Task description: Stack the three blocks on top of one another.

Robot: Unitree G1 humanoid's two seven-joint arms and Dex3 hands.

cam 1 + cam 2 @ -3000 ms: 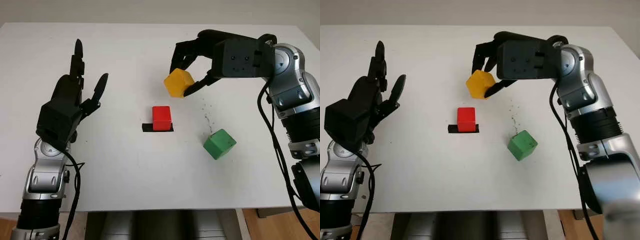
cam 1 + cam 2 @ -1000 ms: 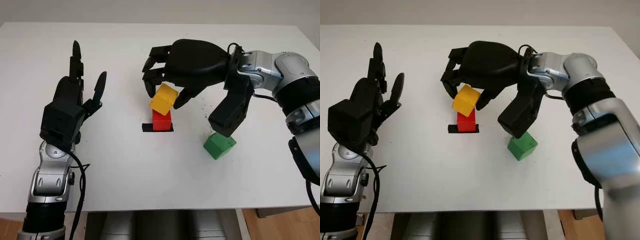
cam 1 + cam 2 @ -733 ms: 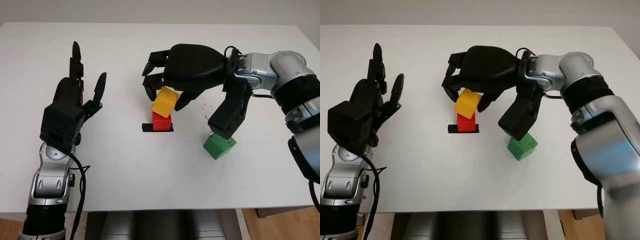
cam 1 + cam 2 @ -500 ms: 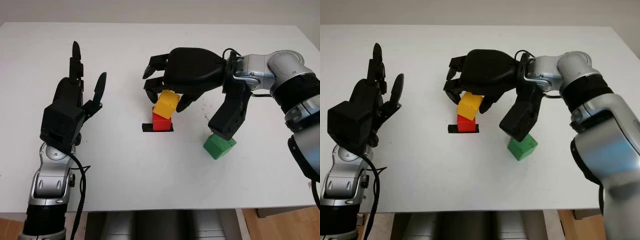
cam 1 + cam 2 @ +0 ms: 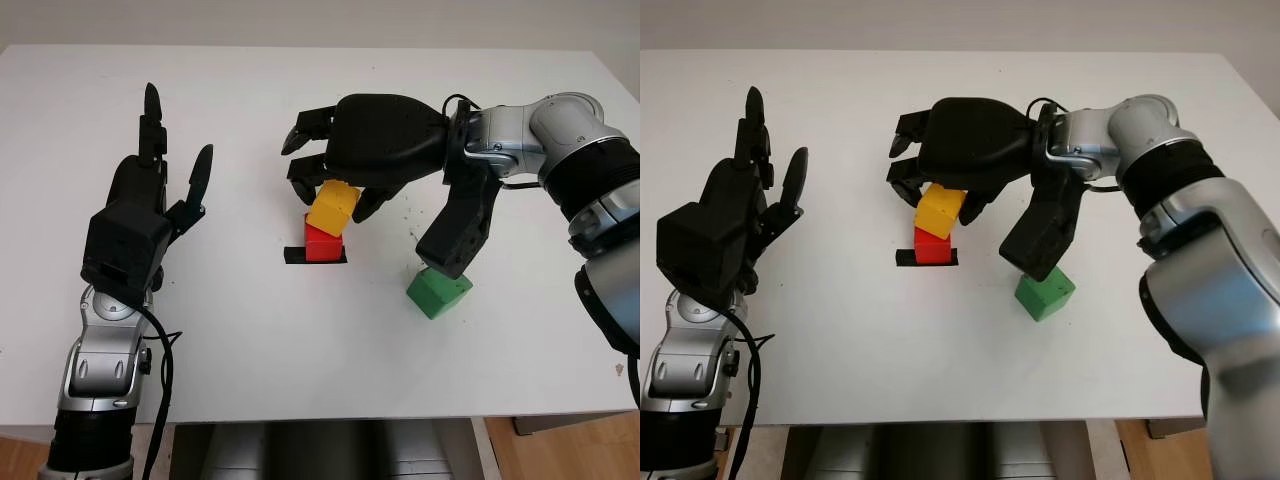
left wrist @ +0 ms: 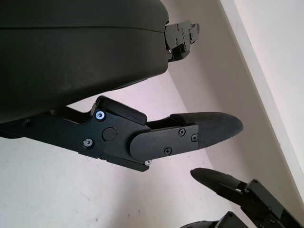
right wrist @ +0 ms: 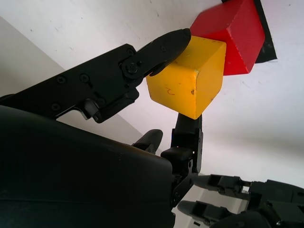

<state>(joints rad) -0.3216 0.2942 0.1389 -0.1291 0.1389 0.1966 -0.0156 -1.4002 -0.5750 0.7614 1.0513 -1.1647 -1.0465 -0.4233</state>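
- White table [image 5: 300, 380], nothing fancy, with a black tape mark [image 5: 292, 256] near the middle; I'm guessing that's the stacking spot.
- Red block [image 5: 320, 244] sits on the tape as the base.
- Right hand [image 5: 335, 190] is clamped on the yellow block [image 5: 333, 208], fingertip and thumb on opposite faces. The block sits right on the red one but looks a bit tilted and offset, so I'd square it up before letting go.
- Green block [image 5: 438, 292] waits on the table to the right, partly under my right wrist. That one goes on last.
- Left hand [image 5: 140, 215] is open, parked upright over the left side, out of the way.
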